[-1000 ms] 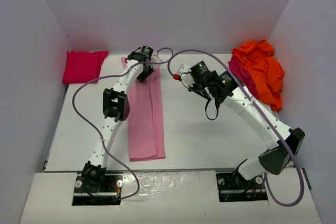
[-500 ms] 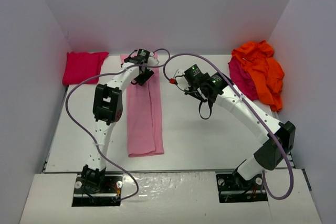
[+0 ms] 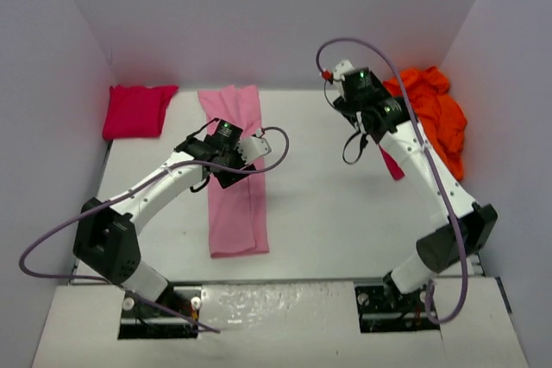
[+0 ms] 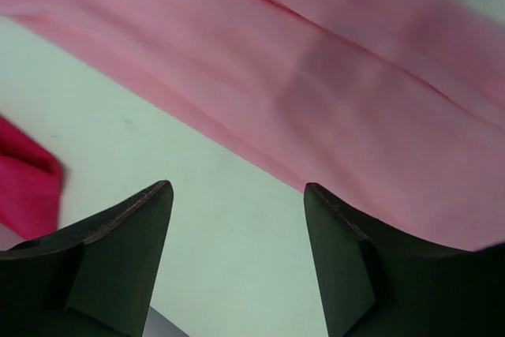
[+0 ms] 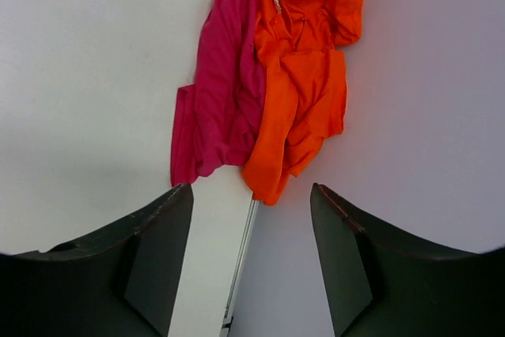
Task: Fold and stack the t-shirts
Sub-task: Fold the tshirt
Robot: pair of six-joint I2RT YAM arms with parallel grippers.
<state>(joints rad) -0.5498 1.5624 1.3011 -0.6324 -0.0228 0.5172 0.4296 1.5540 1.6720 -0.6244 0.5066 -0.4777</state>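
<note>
**A:** What is different from a second ago?

**B:** The left gripper (image 4: 237, 195) is pulling back from the far end of the pink shirt (image 3: 237, 204) to over its middle. The right gripper (image 5: 251, 191) is swinging out to the far right. Both are letting go and opening.

**A:** How is the pink one lying?

**B:** It is lying flat on the table (image 3: 345, 213), left of centre, as a narrow strip. Its long axis is running from near to far, and the far end is almost reaching the back wall. It is looking soft, light and limp, so it is probably going to sag and slide unless both corners of one short end are pinched together.

**A:** And the others?

**B:** The orange shirt (image 5: 304, 76) is sitting crumpled at the far right, overlapping the crimson shirt (image 5: 217, 116), which is sticking out on its left. Neither is showing a clear axis. A loose outer edge is looking like the best place to grab. The red shirt (image 3: 134, 109) is resting at the far left, folded square.

**A:** The jaws?

**B:** Both pairs are standing wide apart and holding nothing. The left pair is hovering over the pink strip, and the right pair is looking down on the heap.
</note>
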